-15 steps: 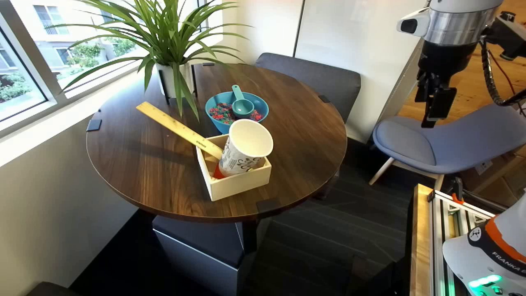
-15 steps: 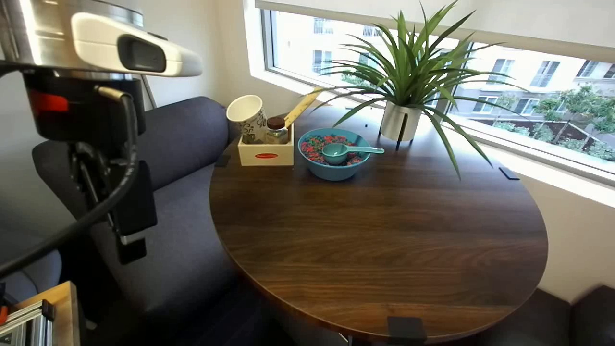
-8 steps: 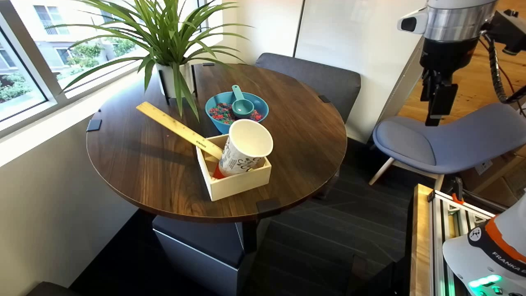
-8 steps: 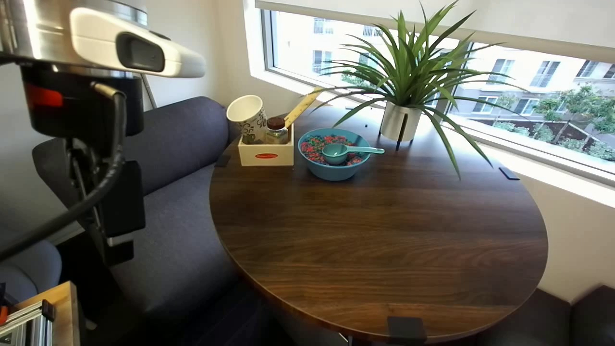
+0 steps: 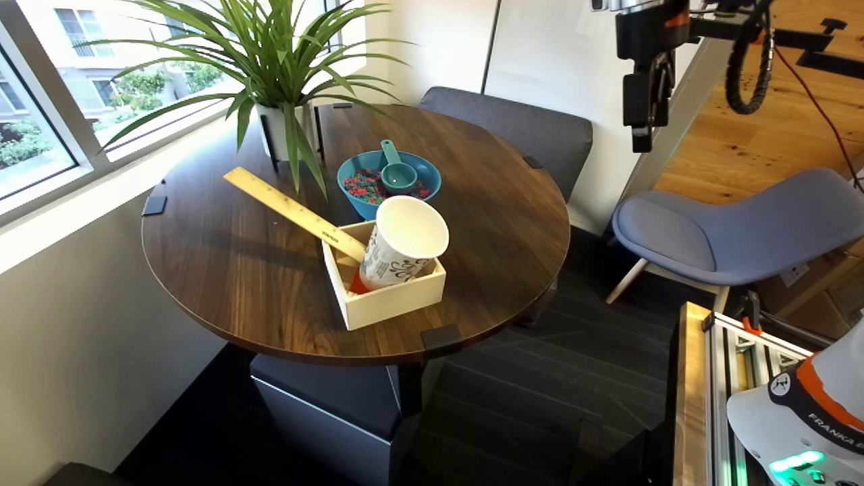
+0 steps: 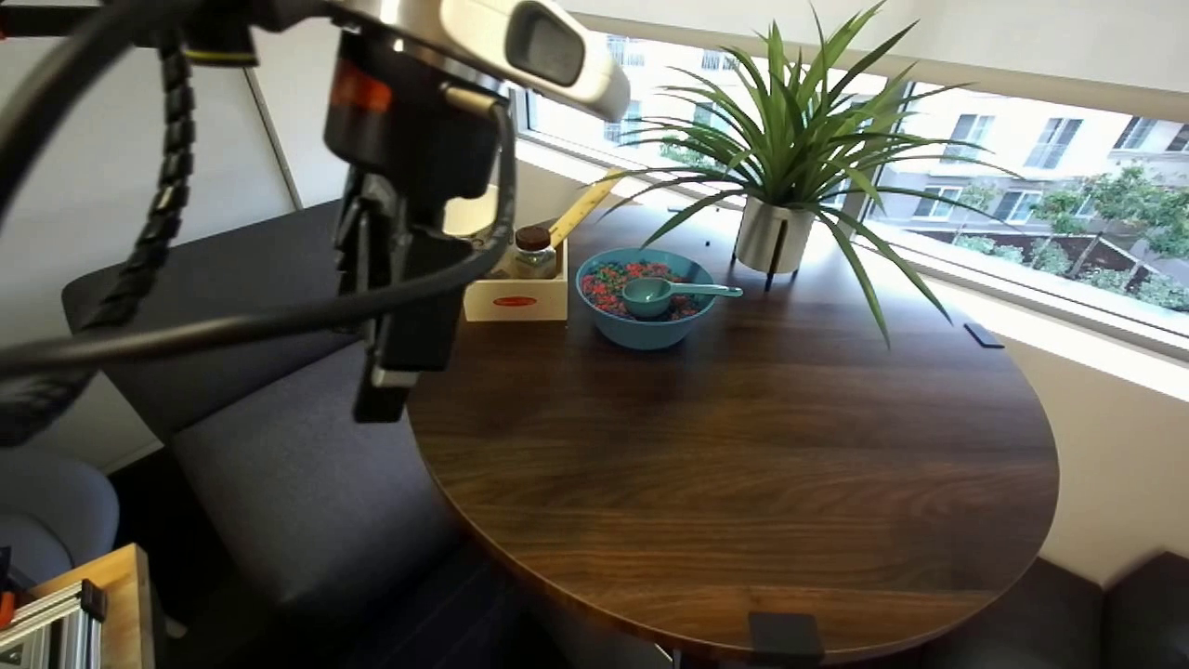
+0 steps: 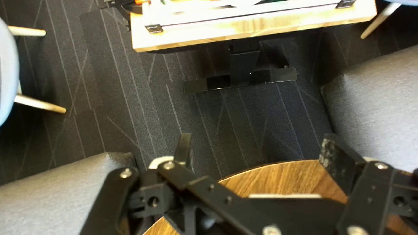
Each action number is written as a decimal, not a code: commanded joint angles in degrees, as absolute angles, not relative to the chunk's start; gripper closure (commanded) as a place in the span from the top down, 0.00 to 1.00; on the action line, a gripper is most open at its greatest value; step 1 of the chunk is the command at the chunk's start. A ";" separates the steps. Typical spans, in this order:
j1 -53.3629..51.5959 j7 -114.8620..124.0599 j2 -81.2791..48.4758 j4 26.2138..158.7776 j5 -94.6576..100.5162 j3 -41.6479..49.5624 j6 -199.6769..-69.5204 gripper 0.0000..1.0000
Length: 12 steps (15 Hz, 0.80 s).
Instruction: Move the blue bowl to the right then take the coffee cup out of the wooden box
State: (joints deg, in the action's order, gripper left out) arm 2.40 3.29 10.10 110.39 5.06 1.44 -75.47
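Note:
The blue bowl [image 5: 358, 201], holding reddish bits and a teal scoop, sits on the round table; it also shows in an exterior view [image 6: 643, 333]. The pale wooden box [image 5: 398, 304] stands beside it, also visible in an exterior view [image 6: 516, 304]. The cream-white coffee cup [image 5: 403, 243] leans inside the box; in an exterior view the cup [image 6: 470, 214] is partly hidden by my arm. My gripper [image 7: 256, 143] is open and empty, its fingers wide apart. It hangs high near the table's edge in both exterior views [image 5: 643, 131] [image 6: 383, 400], apart from bowl and box. Neither shows in the wrist view.
A ruler [image 5: 293, 210] sticks out of the box. A brown-lidded jar [image 6: 534, 251] is also in it. A potted plant [image 6: 776, 237] stands behind the bowl on the wooden table [image 6: 743, 483]. Dark grey seats [image 5: 520, 128] and a blue-grey chair [image 5: 736, 229] surround the table.
My gripper has risen and moved towards the table, leftward in an exterior view, rightward in the opposite one, and the wrist has turned. Bowl, box and cup have not moved.

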 commanded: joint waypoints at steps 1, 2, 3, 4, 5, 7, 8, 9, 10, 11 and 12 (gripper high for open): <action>2.62 9.98 0.78 95.55 -1.96 1.75 -63.11 1.00; 2.44 6.58 5.01 103.31 1.74 1.75 -69.40 1.00; 2.41 7.81 3.23 100.16 0.39 1.75 -66.79 1.00; 2.37 8.37 2.18 98.10 -0.25 1.75 -65.43 1.00; 2.36 8.65 1.62 96.97 -0.49 1.76 -64.80 1.00; 2.76 14.55 1.30 96.64 -4.70 2.13 -63.36 1.00; 2.78 18.23 1.76 97.23 -6.76 2.16 -63.18 1.00; 2.75 21.29 2.40 98.07 -8.66 2.17 -63.48 1.00; 2.85 24.39 3.32 99.55 -10.01 2.27 -64.86 1.00; 3.00 27.29 3.57 100.12 -11.86 2.41 -64.89 1.00; 3.00 30.46 4.39 101.75 -13.11 2.33 -66.37 1.00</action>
State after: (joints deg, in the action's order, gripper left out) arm 2.63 22.34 1.74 97.47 -8.47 2.06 -64.55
